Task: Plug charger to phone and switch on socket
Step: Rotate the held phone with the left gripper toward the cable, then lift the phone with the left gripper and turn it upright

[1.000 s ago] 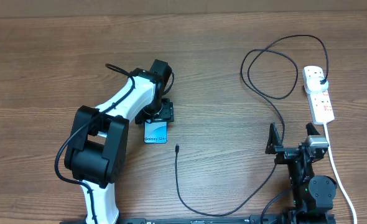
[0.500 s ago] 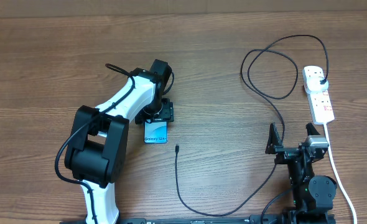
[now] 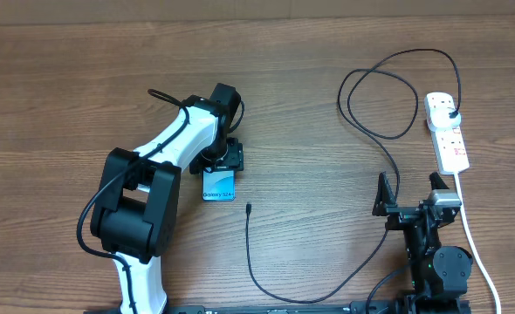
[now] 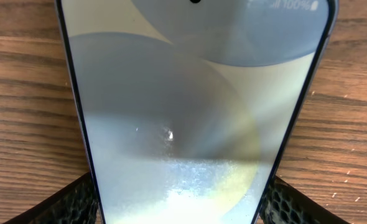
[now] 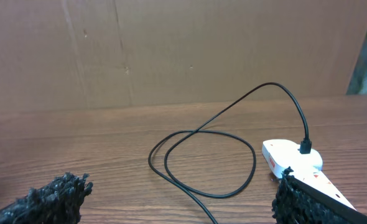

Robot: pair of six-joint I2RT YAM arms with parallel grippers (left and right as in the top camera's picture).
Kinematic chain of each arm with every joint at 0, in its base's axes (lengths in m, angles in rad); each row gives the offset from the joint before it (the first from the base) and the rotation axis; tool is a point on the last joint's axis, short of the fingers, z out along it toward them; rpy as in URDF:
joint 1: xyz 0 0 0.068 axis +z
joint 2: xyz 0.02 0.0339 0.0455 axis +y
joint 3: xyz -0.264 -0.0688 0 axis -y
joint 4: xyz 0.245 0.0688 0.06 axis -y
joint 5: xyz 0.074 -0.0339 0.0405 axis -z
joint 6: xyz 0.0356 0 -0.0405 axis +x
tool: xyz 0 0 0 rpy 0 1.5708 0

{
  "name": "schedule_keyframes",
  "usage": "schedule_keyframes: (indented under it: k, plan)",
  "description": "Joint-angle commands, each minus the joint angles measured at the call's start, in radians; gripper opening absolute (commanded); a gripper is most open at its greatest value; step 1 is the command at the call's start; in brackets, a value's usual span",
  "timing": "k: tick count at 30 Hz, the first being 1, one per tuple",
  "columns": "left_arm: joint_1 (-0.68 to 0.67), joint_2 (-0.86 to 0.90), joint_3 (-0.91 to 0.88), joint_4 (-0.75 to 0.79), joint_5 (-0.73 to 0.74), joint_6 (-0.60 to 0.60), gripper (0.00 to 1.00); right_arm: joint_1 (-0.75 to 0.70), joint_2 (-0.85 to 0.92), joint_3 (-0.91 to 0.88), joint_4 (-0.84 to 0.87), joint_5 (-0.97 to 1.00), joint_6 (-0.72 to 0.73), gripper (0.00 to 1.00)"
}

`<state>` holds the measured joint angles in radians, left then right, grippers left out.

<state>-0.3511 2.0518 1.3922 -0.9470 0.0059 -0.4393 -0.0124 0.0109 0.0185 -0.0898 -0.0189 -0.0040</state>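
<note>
The phone (image 3: 219, 186) lies flat on the table, its blue-teal screen up. My left gripper (image 3: 223, 159) is over its far end. In the left wrist view the phone (image 4: 183, 93) fills the frame, and the left gripper (image 4: 180, 202) has a finger pressed against each long edge. The charger's black cable (image 3: 388, 144) loops across the table. Its connector tip (image 3: 249, 208) lies loose just right of the phone, and its plug (image 3: 450, 113) sits in the socket (image 3: 449, 144). My right gripper (image 3: 408, 194) is open and empty near the front edge, with the cable (image 5: 202, 162) and socket (image 5: 292, 158) ahead of it.
The socket's white cord (image 3: 472, 240) runs from the strip down to the front edge, just right of my right arm. A brown cardboard wall (image 5: 171, 50) stands behind the table.
</note>
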Motion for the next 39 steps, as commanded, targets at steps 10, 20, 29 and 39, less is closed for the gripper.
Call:
schedule_keyframes:
  k: [10,20,29,39]
  plan:
    - [0.01,0.003,-0.013,-0.01,0.013,-0.01,0.83,0.002,-0.008,-0.011,0.006,0.006,-0.005,1.0]
    - [0.011,0.003,-0.014,-0.014,0.014,-0.01,0.68,0.002,-0.008,-0.011,0.007,0.006,-0.005,1.0]
    - [0.017,0.001,0.072,-0.103,0.073,0.045,0.62,0.002,-0.008,-0.011,0.006,0.006,-0.005,1.0]
    - [0.036,0.001,0.257,-0.245,0.328,0.13,0.62,0.002,-0.008,-0.011,0.007,0.006,-0.005,1.0]
